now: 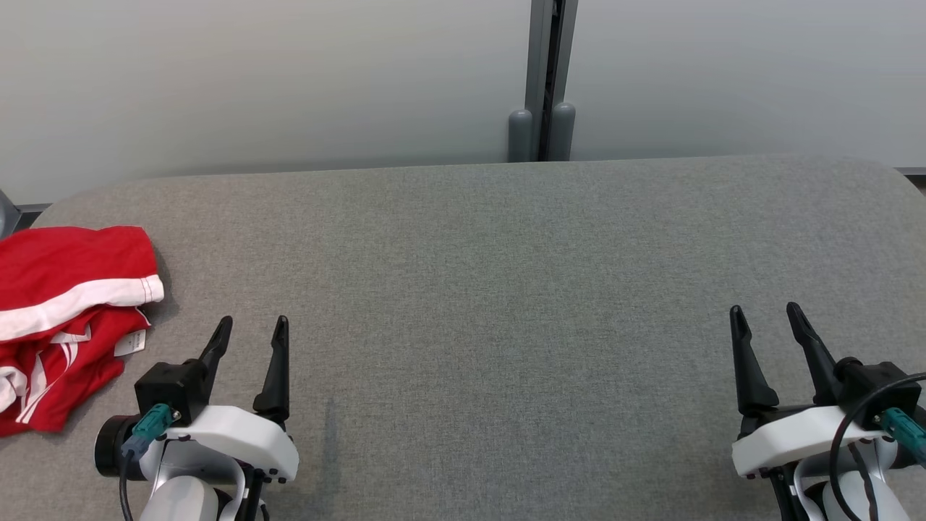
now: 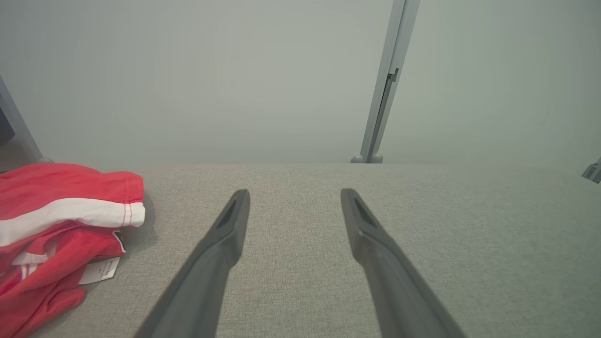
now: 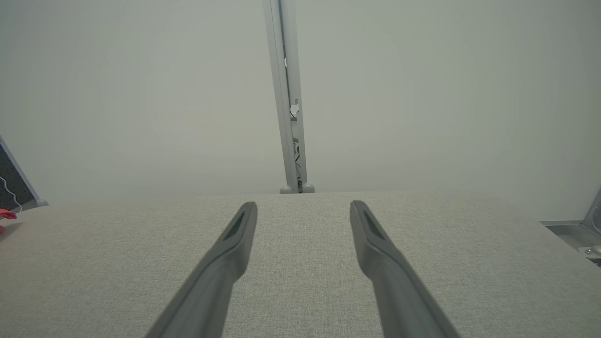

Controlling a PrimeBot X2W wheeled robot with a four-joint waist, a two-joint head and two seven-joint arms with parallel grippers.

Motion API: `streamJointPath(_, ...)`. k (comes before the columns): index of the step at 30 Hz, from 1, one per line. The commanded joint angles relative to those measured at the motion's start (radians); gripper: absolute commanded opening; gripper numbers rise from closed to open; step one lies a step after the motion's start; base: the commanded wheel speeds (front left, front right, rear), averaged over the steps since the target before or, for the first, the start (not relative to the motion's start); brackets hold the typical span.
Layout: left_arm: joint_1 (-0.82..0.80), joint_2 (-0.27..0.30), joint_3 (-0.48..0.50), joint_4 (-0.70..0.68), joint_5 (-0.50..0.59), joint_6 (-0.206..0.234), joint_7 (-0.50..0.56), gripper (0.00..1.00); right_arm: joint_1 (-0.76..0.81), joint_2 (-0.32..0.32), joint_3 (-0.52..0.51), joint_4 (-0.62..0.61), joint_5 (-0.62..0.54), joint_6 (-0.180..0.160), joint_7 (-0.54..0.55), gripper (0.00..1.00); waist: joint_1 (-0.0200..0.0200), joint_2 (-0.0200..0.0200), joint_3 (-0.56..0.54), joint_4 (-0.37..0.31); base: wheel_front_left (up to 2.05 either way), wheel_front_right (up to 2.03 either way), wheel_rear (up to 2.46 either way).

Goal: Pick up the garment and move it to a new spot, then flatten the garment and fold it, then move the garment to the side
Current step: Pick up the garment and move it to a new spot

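Observation:
A red garment [image 1: 65,318] with white stripes lies crumpled at the far left of the grey table [image 1: 506,275], a white label showing at its near edge. In the left wrist view the garment [image 2: 56,234] sits left of the fingers, apart from them. My left gripper [image 1: 253,325] hovers at the lower left, open and empty, just right of the garment. Over at the lower right my right gripper [image 1: 765,312] is open with nothing between its fingers. A sliver of the red garment [image 3: 5,215] shows at the left edge of the right wrist view.
A pale wall runs behind the table, with a grey upright post [image 1: 542,79] at its middle. The table has rounded far corners. A grey metal fitting [image 3: 587,234] sits beyond the table's right end.

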Motion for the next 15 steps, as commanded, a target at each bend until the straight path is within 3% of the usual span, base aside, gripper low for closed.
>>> streamJointPath(1, -0.004, 0.008, 0.0, 0.001, -0.007, -0.003, 0.0, 1.0, -0.008, -0.003, -0.004, 0.004, 0.001, 0.002, 0.004, 1.0, 0.0, 0.0, 0.0, 0.001, 0.0, 0.0, 0.0)
streamJointPath(8, -0.026, 0.012, 0.005, 0.0, -0.019, 0.002, -0.004, 1.0, -0.011, -0.006, -0.004, -0.005, 0.004, 0.002, 0.008, 1.0, 0.0, 0.0, 0.008, 0.04, 0.0, 0.0, 0.0)
streamJointPath(15, -0.043, 0.019, 0.028, -0.006, -0.036, 0.018, -0.019, 1.0, -0.016, -0.009, 0.012, -0.036, 0.006, 0.002, 0.015, 1.0, 0.0, 0.0, 0.013, 0.137, 0.0, 0.0, 0.0)
